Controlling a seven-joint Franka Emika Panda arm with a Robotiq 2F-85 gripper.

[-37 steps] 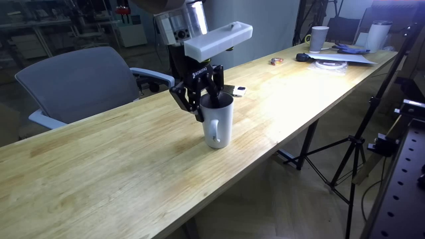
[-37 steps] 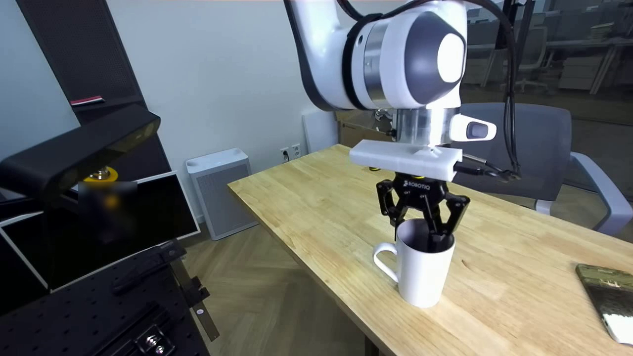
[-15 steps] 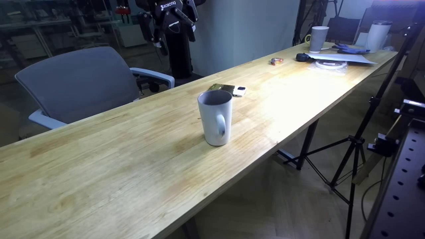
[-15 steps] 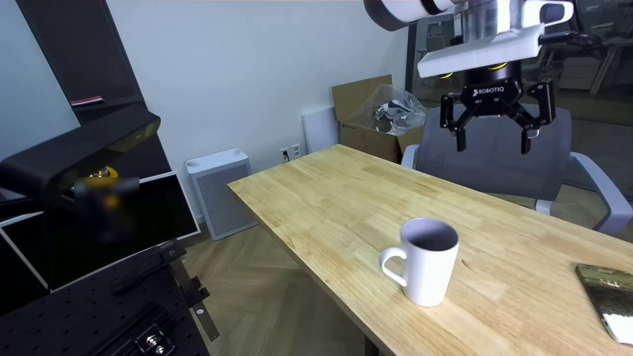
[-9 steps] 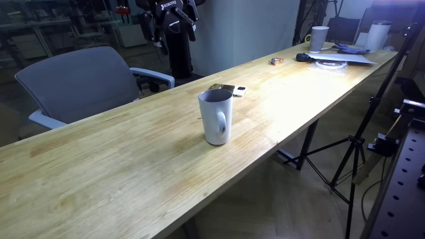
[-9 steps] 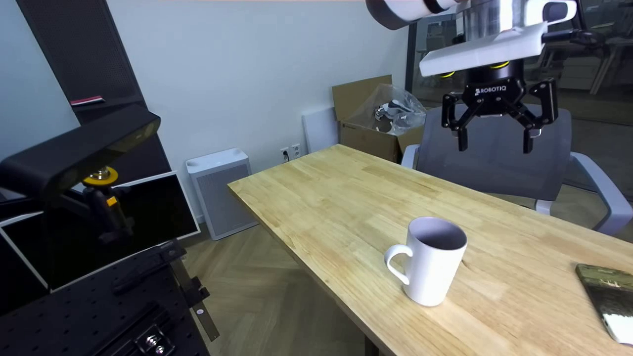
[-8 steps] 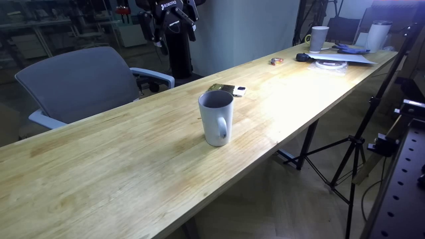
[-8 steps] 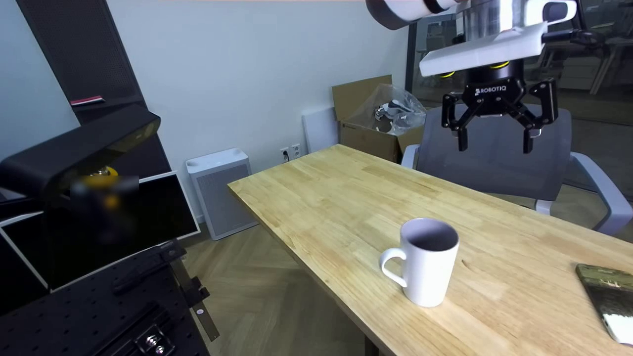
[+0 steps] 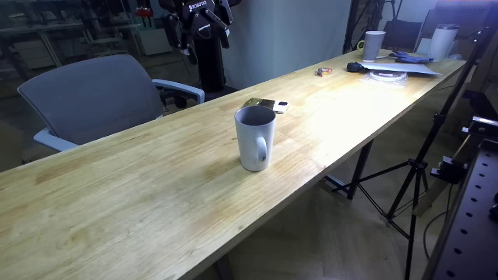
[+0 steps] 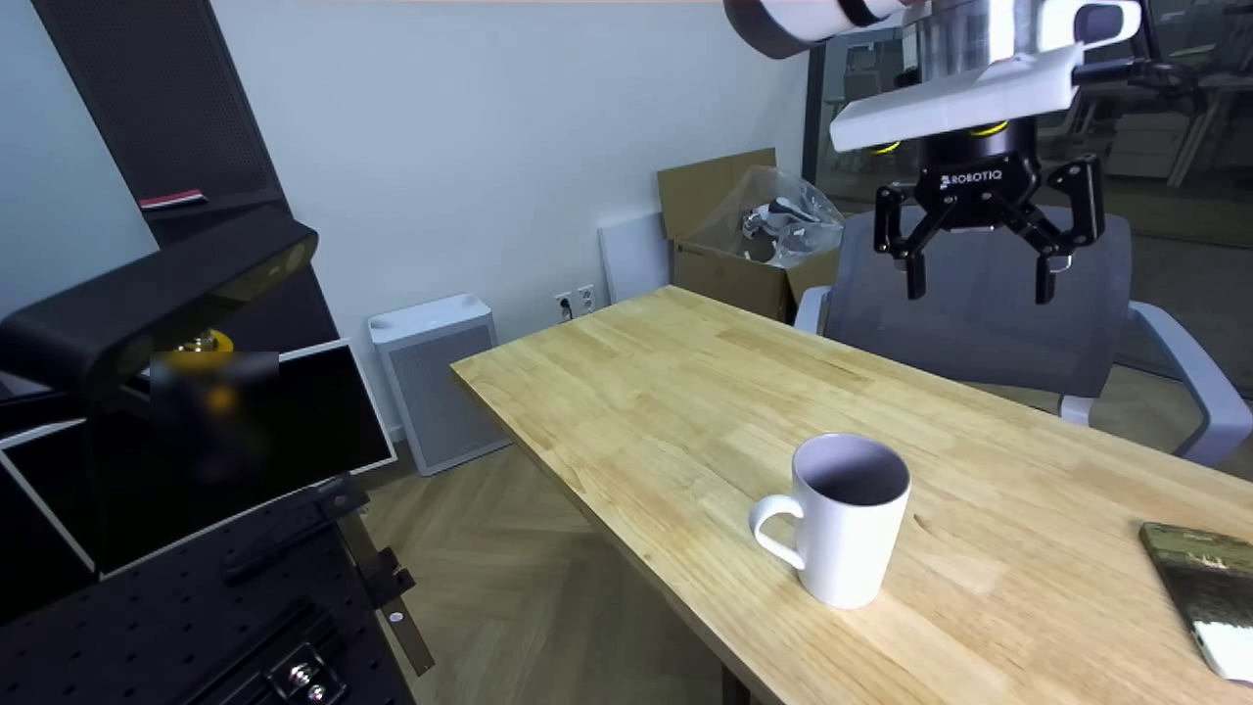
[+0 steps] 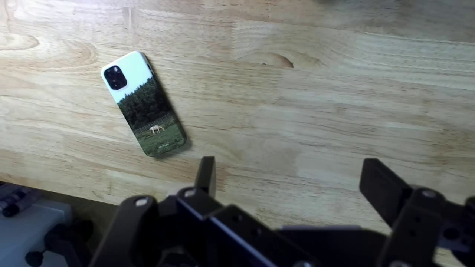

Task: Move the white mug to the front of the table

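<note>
The white mug [image 9: 253,144] stands on the light-wood table [image 9: 116,194], close to its long edge on the side away from the chair. In an exterior view its grey inside and its handle, turned toward that edge, show on the mug [image 10: 850,539]. My gripper [image 10: 980,296] is open and empty, held high and apart from the mug, in front of the chair back. It also shows at the top of an exterior view [image 9: 209,52]. In the wrist view my gripper [image 11: 289,160] has its fingers wide apart over bare table; the mug is out of that view.
A phone [image 11: 144,105] lies on the table near the mug. Far along the table are a grey mug [image 9: 374,46], a white tumbler [image 9: 443,42], blue gloves [image 9: 411,58] and papers [image 9: 400,68]. A chair [image 9: 93,101] stands at one side, a tripod [image 9: 418,165] at the other.
At 2.5 s ago one finger was inside the mug; my gripper has since let go and risen away toward the chair. The mug's rim shifts slightly between frames. Lately the arm is still.
</note>
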